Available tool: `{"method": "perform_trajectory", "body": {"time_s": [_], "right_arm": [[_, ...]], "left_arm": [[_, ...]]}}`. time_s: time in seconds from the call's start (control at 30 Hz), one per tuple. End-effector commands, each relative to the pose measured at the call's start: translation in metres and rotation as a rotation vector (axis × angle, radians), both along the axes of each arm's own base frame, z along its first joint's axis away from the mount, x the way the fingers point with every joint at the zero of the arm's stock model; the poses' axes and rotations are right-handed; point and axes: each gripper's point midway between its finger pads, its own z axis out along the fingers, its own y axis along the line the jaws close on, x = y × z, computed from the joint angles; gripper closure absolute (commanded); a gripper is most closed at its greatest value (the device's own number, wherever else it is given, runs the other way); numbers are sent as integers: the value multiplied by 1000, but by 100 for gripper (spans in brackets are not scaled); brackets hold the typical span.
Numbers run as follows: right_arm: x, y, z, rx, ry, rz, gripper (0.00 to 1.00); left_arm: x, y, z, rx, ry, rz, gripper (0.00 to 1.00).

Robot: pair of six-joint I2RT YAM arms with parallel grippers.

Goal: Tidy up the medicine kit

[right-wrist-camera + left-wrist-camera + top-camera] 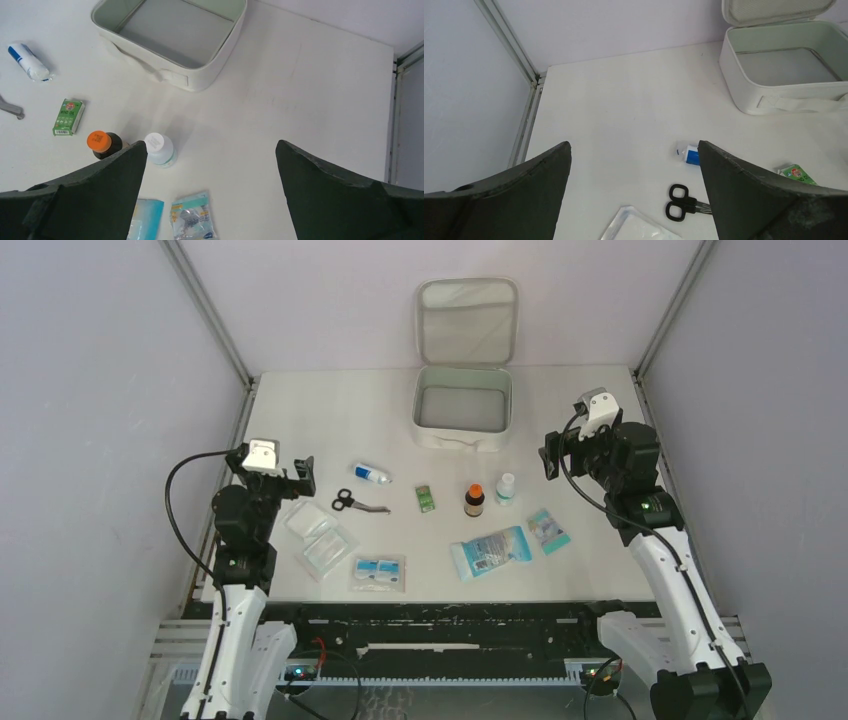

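Large white square soft medicine kit (463, 437) is sitting at the far centre of the white table (320, 420). Its zip lid (467, 320) is standing open, leaning back toward the far wall, with the grey inside showing.

Left gripper (303, 480) is hovering over the left side of the table. Jaws are spread wide and gripping nothing. Right gripper (550, 455) is hovering over the right side, just right of the kit's near corner. Its jaws are also standing wide apart with nothing between them.

Loose items are lying near of the kit, all outside it:
- white-and-blue tube (371, 475)
- black-handled scissors (350, 502)
- small green box (426, 499)
- brown bottle with orange cap (474, 500), standing upright
- white-capped bottle (506, 488), just beside the brown one on its right

Nearer row, left to right:
- clear plastic pouches (315, 535)
- flat pack with blue print (378, 573)
- light-blue packet (492, 553)
- small teal sachet (549, 531)
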Motion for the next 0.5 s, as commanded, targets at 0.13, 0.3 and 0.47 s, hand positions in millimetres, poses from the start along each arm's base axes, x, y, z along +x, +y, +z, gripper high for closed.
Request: {"method": "perform_trajectory", "body": {"time_s": [0.13,0.3,0.47], "right_arm": [[3,8,34,37,-109,23,0],[4,8,34,37,-112,22,0],[9,6,32,12,-118,-10,0]], "left_arm": [[-1,-5,31,-4,-101,-30,0],[-2,-5,32,0,-103,-34,0],[-2,-7,31,8,-95,-44,0]]}}
